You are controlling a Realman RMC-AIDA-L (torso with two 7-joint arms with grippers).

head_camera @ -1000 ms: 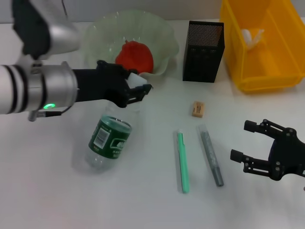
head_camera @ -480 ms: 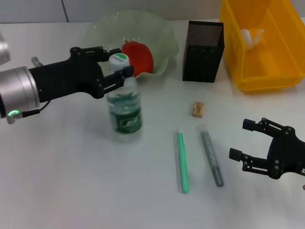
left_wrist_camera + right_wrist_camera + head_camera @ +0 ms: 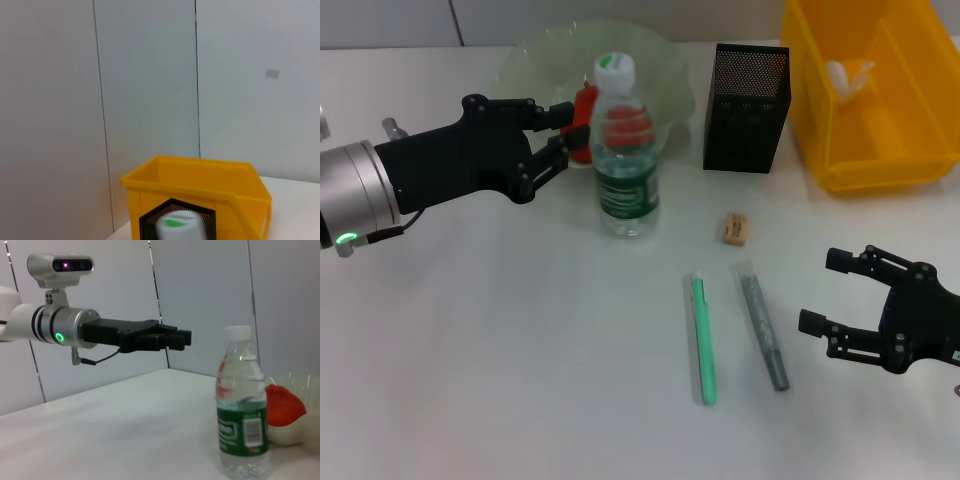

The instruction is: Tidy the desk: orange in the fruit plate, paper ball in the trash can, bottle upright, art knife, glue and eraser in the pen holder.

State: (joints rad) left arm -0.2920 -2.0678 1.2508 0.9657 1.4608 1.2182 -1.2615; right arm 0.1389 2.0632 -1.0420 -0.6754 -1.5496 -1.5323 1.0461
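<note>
The bottle (image 3: pixel 623 150) stands upright on the bench (image 3: pixel 520 380), just in front of the fruit plate (image 3: pixel 535 60). Its cap is on top. My left pincer (image 3: pixel 556 135) is just left of the bottle, up by its top half. Its fingers are partly closed and not touching the bottle. The orange (image 3: pixel 584 110) sits in the fruit plate, partly hidden behind the bottle and my pincer.

The pen holder (image 3: pixel 746 105) stands to the right of the plate. The trash can (image 3: pixel 870 90) is at the far right, with the paper ball (image 3: pixel 846 78) inside it. The eraser (image 3: pixel 736 228) lies on the bench near the pen holder. Closer to me lie a green pen (image 3: pixel 703 340) and a grey pen (image 3: pixel 763 326), side by side.

My right pincer (image 3: pixel 832 297) waits low on the right, fingers spread, holding nothing.
</note>
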